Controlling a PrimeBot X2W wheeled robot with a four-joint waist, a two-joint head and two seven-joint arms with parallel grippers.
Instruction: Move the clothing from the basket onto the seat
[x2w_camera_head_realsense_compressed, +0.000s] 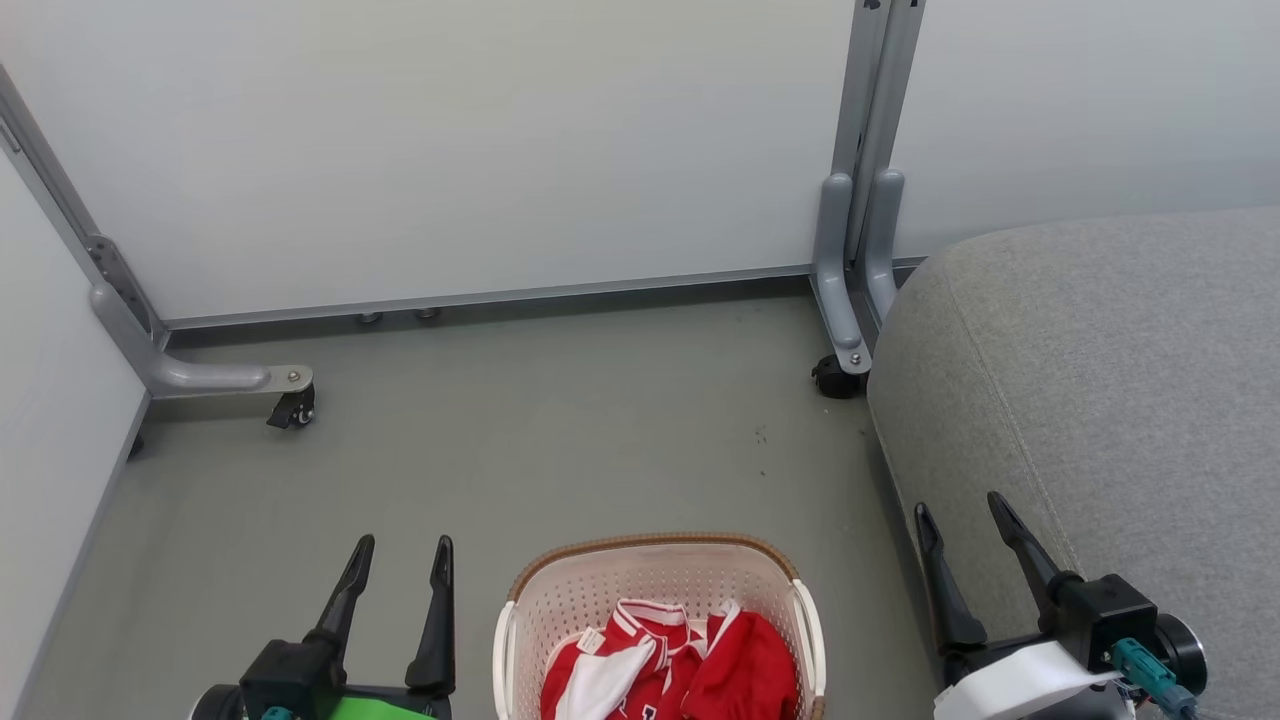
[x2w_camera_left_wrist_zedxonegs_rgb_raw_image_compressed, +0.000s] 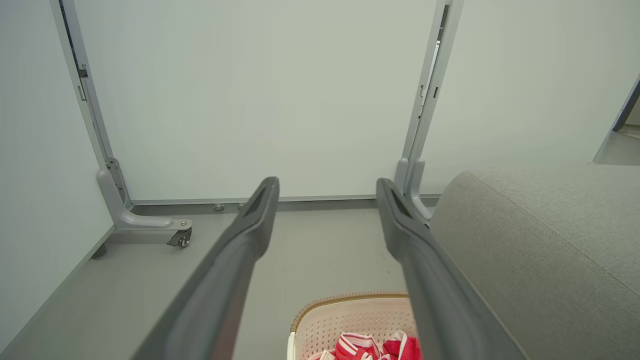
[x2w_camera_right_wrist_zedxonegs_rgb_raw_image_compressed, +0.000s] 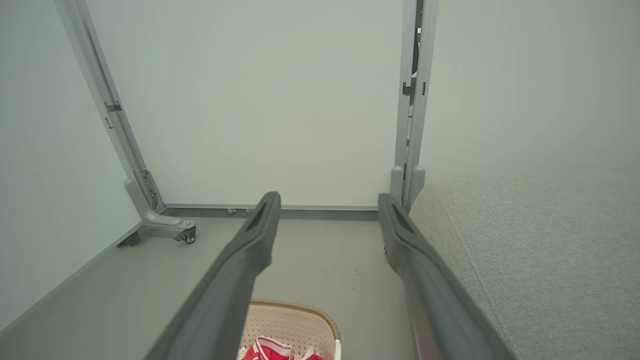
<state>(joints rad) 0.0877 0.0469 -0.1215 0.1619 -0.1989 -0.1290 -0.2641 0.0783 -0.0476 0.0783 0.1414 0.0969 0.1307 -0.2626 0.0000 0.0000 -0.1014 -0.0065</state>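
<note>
Red clothing with white panels and striped trim is bunched up in the basket, a cream plastic one full of little holes with a brown woven-look rim (white handles on the sides). It's on the floor near the seat, a big grey fabric cushion with rounded edges.

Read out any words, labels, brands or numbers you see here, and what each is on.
None can be read. The clothing in the basket shows only red fabric, white panels and striped trim; the seat and wall panels carry no text.
</note>
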